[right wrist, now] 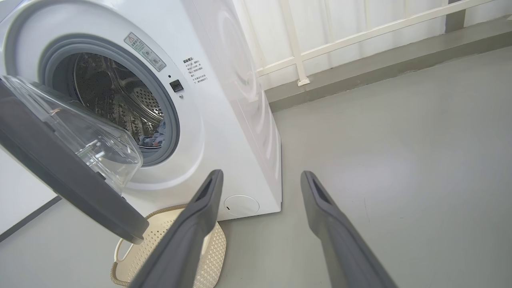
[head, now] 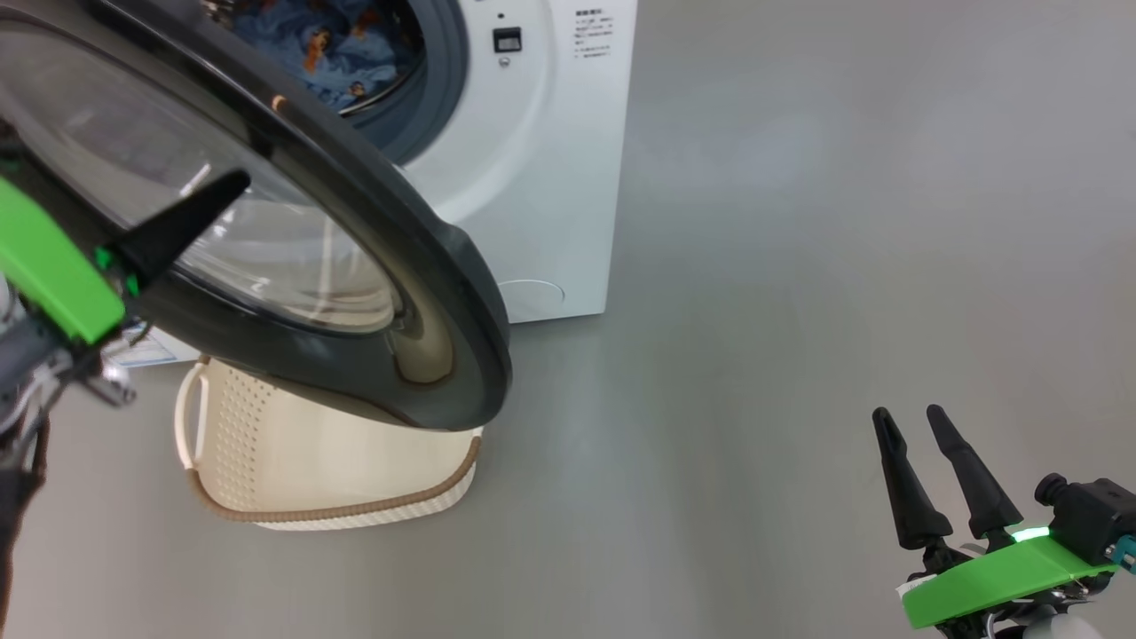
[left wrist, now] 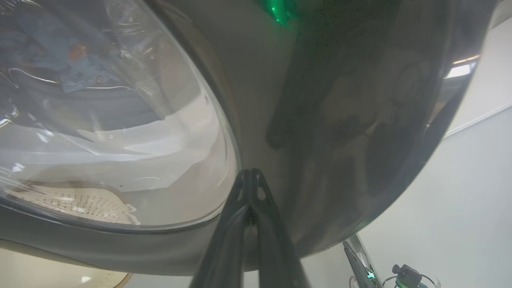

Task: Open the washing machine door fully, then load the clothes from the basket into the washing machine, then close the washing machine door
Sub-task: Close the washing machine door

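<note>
Grey floor point(head: 754, 373), smooth, faintly glossy.
Bears two items: a white washing machine point(head: 550, 177), upright at the far left, and a cream perforated basket point(head: 311, 470) with a brown rim, upright, just before the machine's front; contact between them not discernible.

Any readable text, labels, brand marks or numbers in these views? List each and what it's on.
Nothing can be read outright.
Slanted grey sticker on the washing machine front, above the door seal: lines of print, too small to read.
Dark printed block on the white front, right of the opening: several short lines of characters, too blurred to read.
Brand name or numbers: none legible.
</note>
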